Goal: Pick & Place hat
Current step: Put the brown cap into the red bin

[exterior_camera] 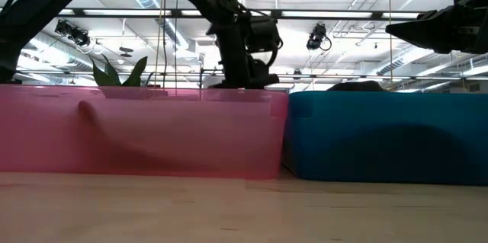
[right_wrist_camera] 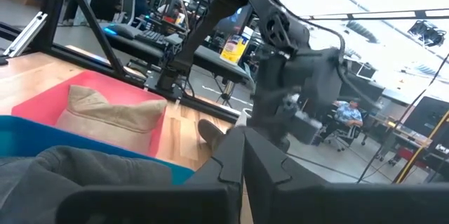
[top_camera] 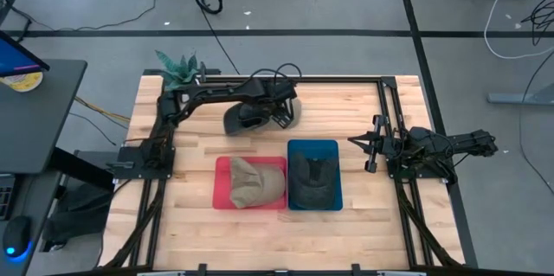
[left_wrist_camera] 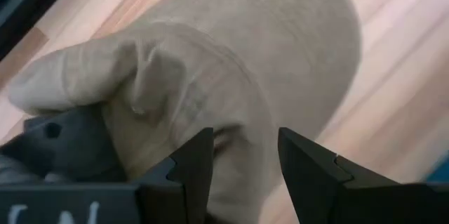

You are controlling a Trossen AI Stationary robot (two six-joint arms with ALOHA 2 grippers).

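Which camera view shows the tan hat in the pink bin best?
The high view: the tan hat lies whole inside the pink bin. The right wrist view shows it partly; in the low view the bin wall hides it.

In the low view, the contents of the pink bin are hidden by its wall, but the top of the dark hat shows above the blue bin's rim. The tan hat is not in the left wrist view.

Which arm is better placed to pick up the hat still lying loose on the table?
Left. The left gripper is over the loose hat, fingers open around its fabric. The right gripper waits at the table's right side.
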